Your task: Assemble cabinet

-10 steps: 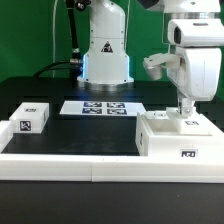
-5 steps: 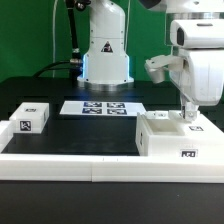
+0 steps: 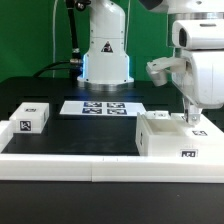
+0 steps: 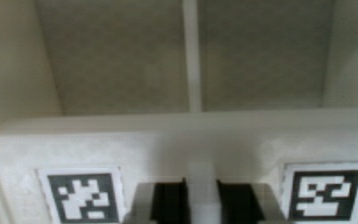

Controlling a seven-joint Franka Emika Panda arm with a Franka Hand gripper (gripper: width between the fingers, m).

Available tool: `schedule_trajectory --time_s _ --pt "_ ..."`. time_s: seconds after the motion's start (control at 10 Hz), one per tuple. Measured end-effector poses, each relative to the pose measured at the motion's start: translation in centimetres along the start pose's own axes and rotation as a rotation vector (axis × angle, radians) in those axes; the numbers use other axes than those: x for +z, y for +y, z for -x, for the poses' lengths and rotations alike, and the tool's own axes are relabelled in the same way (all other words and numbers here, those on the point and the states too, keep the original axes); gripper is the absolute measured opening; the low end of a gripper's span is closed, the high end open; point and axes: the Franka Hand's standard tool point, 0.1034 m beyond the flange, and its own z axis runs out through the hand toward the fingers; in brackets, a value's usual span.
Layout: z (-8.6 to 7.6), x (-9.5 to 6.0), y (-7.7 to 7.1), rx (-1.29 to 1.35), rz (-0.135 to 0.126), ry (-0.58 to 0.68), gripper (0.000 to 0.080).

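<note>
The cabinet body (image 3: pixel 168 143) sits in the lower right of the exterior view, a white box resting on the dark tabletop (image 3: pixel 92 131) just behind the long white border rail (image 3: pixel 60 166); a small square tag (image 3: pixel 190 154) shows on its front face, near the exterior view's right. The tool (image 3: pixel 190 119) hangs straight down over the top of the body, its tips at or touching that top surface. In the wrist view the white body (image 4: pixel 194 150) fills the frame, with two black-and-white tags (image 4: pixel 82 200) on it, one on either side of the tool (image 4: pixel 197 205); the two dark fingers (image 4: pixel 162 205) stand close together with a narrow pale strip between them; the picture is blurred, so I cannot tell whether they clamp anything or merely stand nearly closed.

Further out, a small white block (image 3: pixel 33 117) with a tag on its face lies at the exterior view's left, well apart from the body; the marker board (image 3: pixel 100 107) lies flat at the centre of the tabletop, between the two; the arm's white base (image 3: pixel 106 55) rises behind it, at upper centre.
</note>
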Motion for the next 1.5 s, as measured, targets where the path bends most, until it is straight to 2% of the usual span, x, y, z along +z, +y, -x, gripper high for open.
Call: schedule_trajectory --time_s 0.3,0.4,0.5,0.6,0.7,0.8,0.9,1.0,1.2,1.5 --pt "0.0 0.0 0.0 0.000 -0.001 0.000 0.0081" --pt "0.0 0.0 0.0 0.000 -0.001 0.000 0.0264" --pt "0.0 0.0 0.0 0.000 -0.001 0.000 0.0411" --pt "0.0 0.0 0.0 0.000 -0.001 0.000 0.0411" --pt "0.0 0.0 0.0 0.000 -0.001 0.000 0.0595" --pt "0.0 0.1 0.0 0.000 -0.001 0.000 0.0595" --pt "0.0 0.1 -0.1 0.000 -0.001 0.000 0.0750" --pt "0.0 0.1 -0.1 0.000 -0.001 0.000 0.0792" --pt "0.0 -0.5 -0.3 0.007 0.004 -0.003 0.0797" --pt "0.5 -3.2 -2.4 0.016 0.018 -0.023 0.0797"
